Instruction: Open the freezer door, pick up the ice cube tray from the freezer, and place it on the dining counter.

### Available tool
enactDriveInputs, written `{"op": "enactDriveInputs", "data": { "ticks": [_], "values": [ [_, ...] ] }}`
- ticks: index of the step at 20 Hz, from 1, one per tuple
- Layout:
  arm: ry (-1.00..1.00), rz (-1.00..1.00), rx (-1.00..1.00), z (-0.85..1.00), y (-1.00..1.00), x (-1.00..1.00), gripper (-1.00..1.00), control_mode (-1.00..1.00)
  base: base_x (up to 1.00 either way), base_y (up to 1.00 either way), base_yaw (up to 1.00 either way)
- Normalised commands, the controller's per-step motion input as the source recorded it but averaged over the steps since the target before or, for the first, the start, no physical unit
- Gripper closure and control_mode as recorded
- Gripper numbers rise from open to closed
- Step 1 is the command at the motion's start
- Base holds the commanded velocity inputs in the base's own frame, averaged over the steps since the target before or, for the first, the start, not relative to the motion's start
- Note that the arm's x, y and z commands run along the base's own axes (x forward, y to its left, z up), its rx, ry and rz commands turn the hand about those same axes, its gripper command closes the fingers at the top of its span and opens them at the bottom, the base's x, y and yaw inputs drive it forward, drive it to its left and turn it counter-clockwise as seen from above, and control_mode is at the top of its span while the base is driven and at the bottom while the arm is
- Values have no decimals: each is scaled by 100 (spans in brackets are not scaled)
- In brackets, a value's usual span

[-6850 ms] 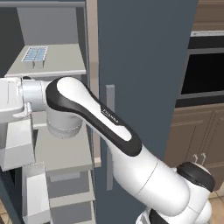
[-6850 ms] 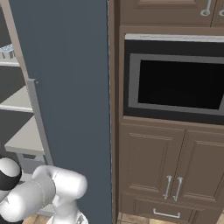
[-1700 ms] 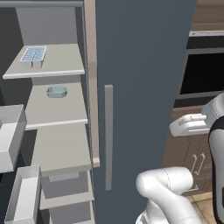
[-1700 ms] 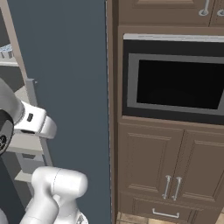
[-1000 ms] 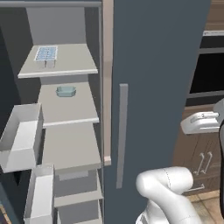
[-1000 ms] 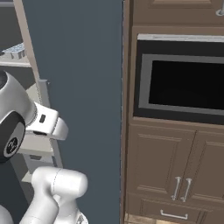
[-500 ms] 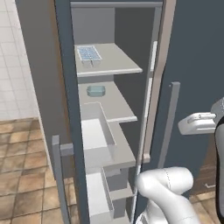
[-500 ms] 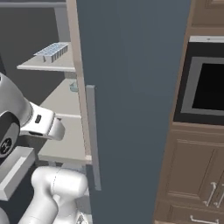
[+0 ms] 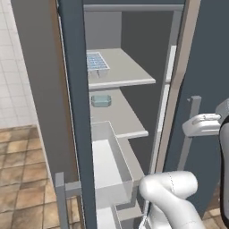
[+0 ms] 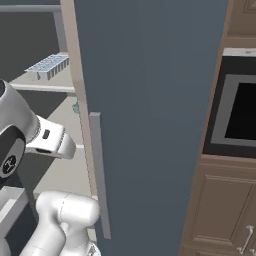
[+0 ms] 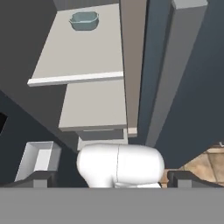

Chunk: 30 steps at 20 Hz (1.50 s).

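Left base view: the ice cube tray (image 9: 97,62), white with pale-blue cells, lies on the freezer's (image 9: 129,67) upper shelf, upper centre.

Right base view: the same tray (image 10: 48,65) sits upper left.

Hand view: the gripper (image 11: 112,178) has its tips spread wide apart, empty.

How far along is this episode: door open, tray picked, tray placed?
Done: the freezer door stands swung open, showing the freezer shelves. In hand: nothing; the gripper is open and empty, looking down at a lower shelf with a small teal container. Left: the ice cube tray sits untouched on the upper shelf, so grasping it and placing it on the dining counter remain.
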Motion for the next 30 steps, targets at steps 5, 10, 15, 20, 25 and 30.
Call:
{"op": "enactDriveInputs", "data": {
  "ticks": [5, 10, 15, 20, 25, 30],
  "values": [
    [0, 0, 0, 0, 0, 0, -100, 100, 0, 51, 0],
    [0, 0, 0, 0, 0, 0, -100, 100, 0, 58, 0],
    [0, 0, 0, 0, 0, 0, -100, 100, 1, 27, 0],
    [0, 0, 0, 0, 0, 0, -100, -100, 0, 6, 0],
    [0, -3, 0, 22, -1, 0, -100, -100, 0, 0, 0],
    [0, -21, 7, 76, 2, 0, -100, -100, 0, 0, 0]
  ]
}}
